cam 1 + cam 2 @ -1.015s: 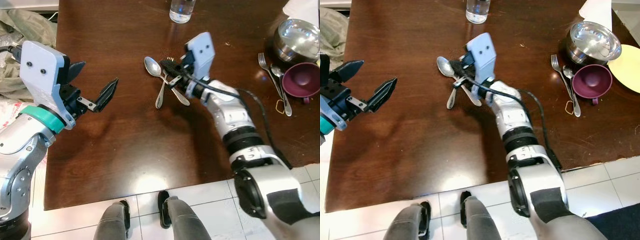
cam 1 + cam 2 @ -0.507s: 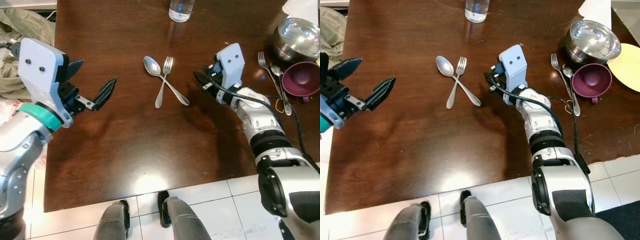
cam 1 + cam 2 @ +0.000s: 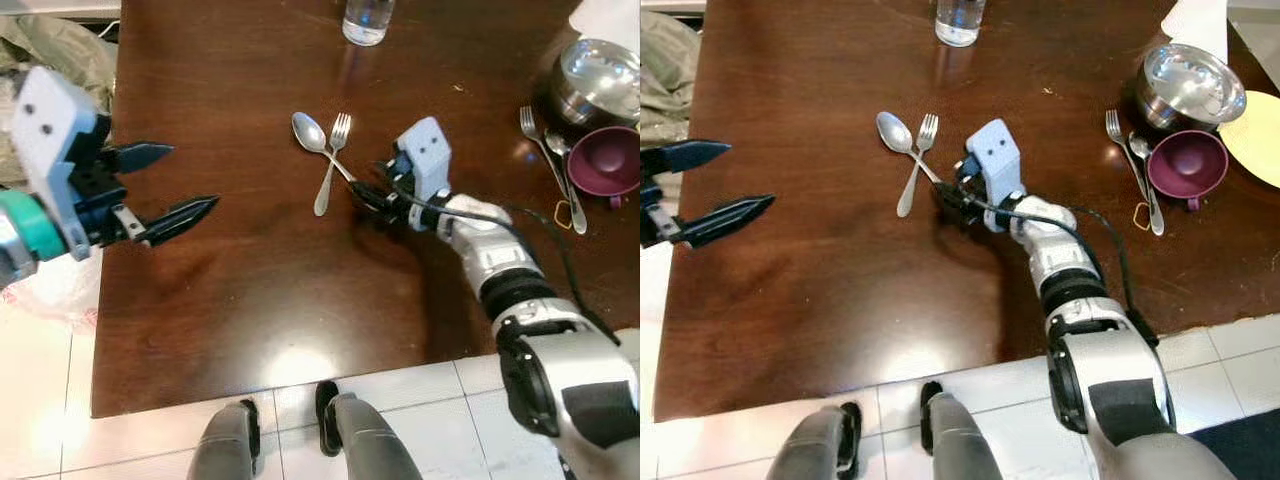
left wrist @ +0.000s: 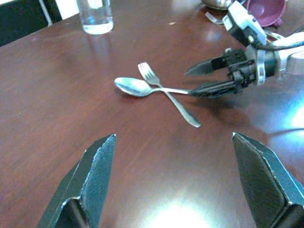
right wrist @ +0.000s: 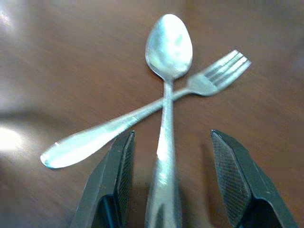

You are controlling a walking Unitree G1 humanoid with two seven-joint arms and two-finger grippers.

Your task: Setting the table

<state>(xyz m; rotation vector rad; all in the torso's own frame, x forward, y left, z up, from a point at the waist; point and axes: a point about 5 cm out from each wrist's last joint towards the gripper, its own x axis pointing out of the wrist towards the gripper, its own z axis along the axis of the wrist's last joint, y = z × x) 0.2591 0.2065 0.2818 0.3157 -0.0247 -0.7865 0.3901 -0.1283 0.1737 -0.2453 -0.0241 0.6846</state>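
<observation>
On a dark wooden table (image 3: pixel 250 290), the robot's right gripper (image 3: pixel 368 193) lies low at the handle end of a spoon (image 3: pixel 312 136), its two black fingers (image 5: pixel 118 180) spread to either side of the handle without visibly clamping it. The spoon lies crossed over a fork (image 3: pixel 331 160) near the table's centre, bowl toward 11 o'clock, fork tines toward 12. The left gripper (image 3: pixel 165 185) hovers at 9 o'clock from the crossed pair, well apart from it, fingers wide open and holding nothing.

Counted on the table: two forks and two spoons. The second fork (image 3: pixel 540 150) and second spoon (image 3: pixel 565 180) lie side by side at about 3 o'clock, just beside one maroon cup (image 3: pixel 605 160). One steel bowl (image 3: pixel 595 75) sits beyond the cup at 2 o'clock, with one yellow plate (image 3: pixel 1255 125) at the table's edge. One glass of water (image 3: pixel 367 20) stands at 12 o'clock.
</observation>
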